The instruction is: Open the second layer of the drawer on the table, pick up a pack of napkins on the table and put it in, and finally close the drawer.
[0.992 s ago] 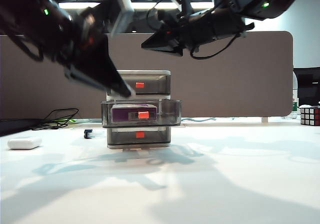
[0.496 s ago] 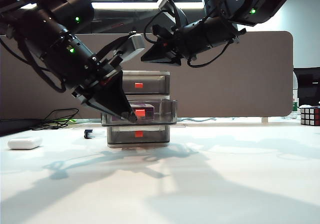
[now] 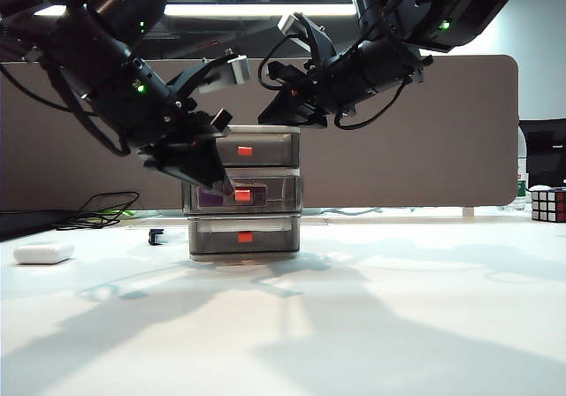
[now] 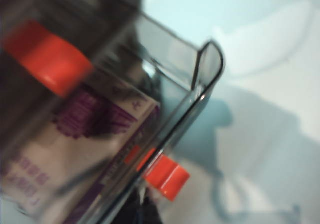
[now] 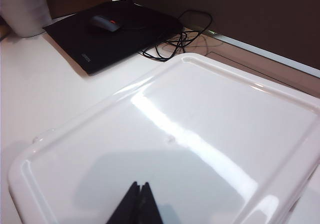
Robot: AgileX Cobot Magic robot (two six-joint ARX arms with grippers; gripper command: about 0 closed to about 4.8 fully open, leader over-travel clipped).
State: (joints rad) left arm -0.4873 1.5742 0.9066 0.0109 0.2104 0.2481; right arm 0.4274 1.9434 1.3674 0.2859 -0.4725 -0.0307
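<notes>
1. A white case (image 3: 42,253) lies far left on the bench (image 3: 371,325).
2. My left hand (image 3: 226,186), fingers together and holding nothing, has its tip at the front of the second layer (image 3: 243,195), just beside its red handle (image 3: 242,196).
3. That layer still stands partly open, with the napkins (image 4: 75,149) inside.
4. My right hand (image 3: 268,118), fingers together and empty, hovers just above the drawer's white top (image 5: 200,134).
5. A cube (image 3: 548,205) stands far right.

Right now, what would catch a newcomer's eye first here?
Two black arms meet over the small grey drawer unit mid-table. The left gripper, shut, presses at the second layer, purple pack of napkins inside; the right gripper, shut, sits at the unit's top.
</notes>
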